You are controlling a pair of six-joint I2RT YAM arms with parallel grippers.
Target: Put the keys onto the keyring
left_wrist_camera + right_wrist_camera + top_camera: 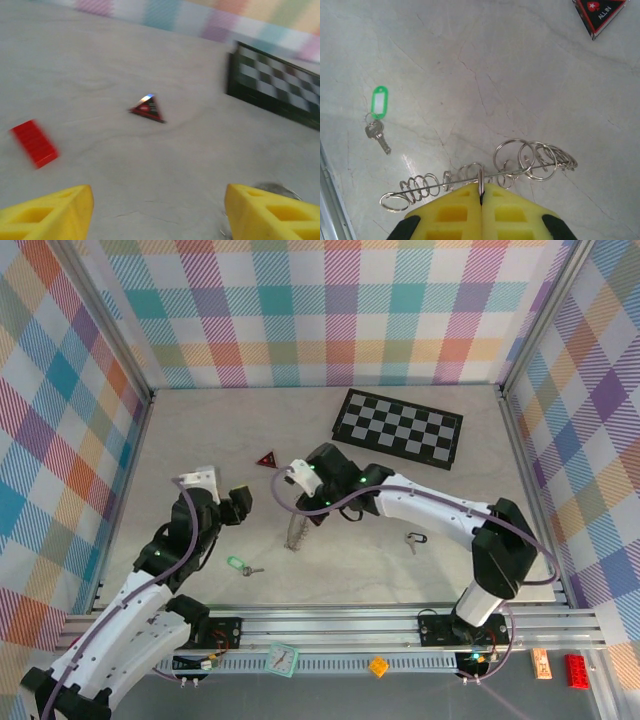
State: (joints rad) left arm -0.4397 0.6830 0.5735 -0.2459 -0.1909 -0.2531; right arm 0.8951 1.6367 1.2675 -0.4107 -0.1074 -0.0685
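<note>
Clamped keyring (527,160) in right gripper (481,192); saw left gripper (159,207) apart, seemingly empty through blur. Likely needed ring steadied, green key (378,106) at 10 o'clock taken by tag.

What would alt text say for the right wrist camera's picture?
The right gripper, yellow and shut, pinches one loop of the keyring, a string of silver wire rings above the table. A green-tagged key lies apart at left; a red triangle sits top right.

text: "ALL IN" | lettering: white | on: black triangle with red edge (599,15) | view: right wrist
</note>
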